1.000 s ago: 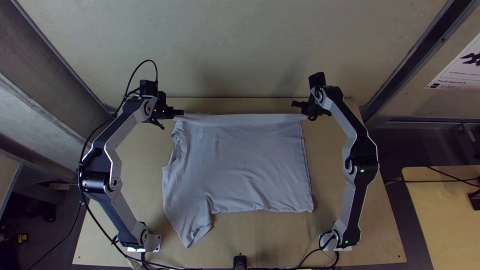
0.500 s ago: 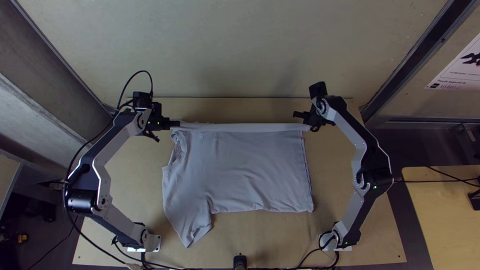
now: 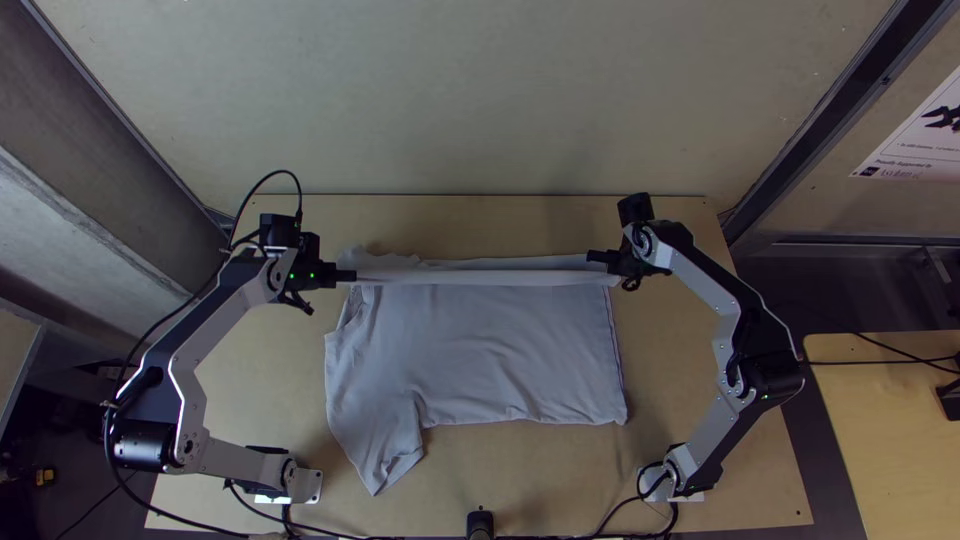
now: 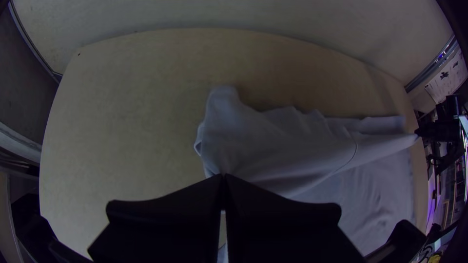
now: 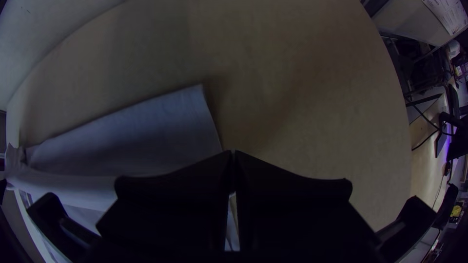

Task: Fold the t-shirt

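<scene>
In the top view my left gripper (image 3: pixel 346 276) is shut on the pale grey t-shirt (image 3: pixel 480 350) at its upper left, and my right gripper (image 3: pixel 602 258) is shut on it at the upper right. Between them a strip of cloth is stretched straight, with a layer behind it lying on the table. The rest lies spread toward the near side, one sleeve pointing down at lower left. In the left wrist view the fingers of my left gripper (image 4: pixel 223 179) meet on the t-shirt (image 4: pixel 278 146). In the right wrist view my right gripper (image 5: pixel 232 155) pinches the t-shirt (image 5: pixel 131 131) near its edge.
The wooden table (image 3: pixel 540 480) shows bare wood around the shirt. A small black post (image 3: pixel 480 522) stands at the near edge between the arm bases. A second wooden table (image 3: pixel 890 430) is at the far right, and cables run along the near edge.
Both grippers have moved toward the near side, drawing the held strip over the spread shirt. A layer of cloth has come to show behind the strip.
</scene>
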Controlling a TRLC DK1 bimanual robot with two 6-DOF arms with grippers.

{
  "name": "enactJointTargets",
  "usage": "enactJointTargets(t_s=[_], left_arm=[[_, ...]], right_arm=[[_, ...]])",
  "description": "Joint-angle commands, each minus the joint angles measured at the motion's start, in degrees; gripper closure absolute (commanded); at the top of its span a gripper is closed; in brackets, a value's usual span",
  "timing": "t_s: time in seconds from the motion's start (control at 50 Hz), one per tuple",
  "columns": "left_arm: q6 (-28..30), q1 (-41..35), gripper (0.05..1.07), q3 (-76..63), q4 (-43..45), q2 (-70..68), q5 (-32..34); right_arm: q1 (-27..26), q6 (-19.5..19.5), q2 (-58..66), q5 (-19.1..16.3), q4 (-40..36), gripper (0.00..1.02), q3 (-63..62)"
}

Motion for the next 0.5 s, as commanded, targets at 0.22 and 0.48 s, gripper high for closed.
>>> enactJointTargets(t_s=[0.22,0.48], left_arm=[[1.4,-0.3,1.05,-10.5,7.0,-0.8,-0.5],[1.3,-0.5,0.60,-10.8,3.5,2.0,-1.1]], right_arm=[[-1.3,-1.7,0.2,1.4,4.3,1.00,-5.6],[-1.6,-3.5,-0.6,2.1,4.9,0.70,-6.1]])
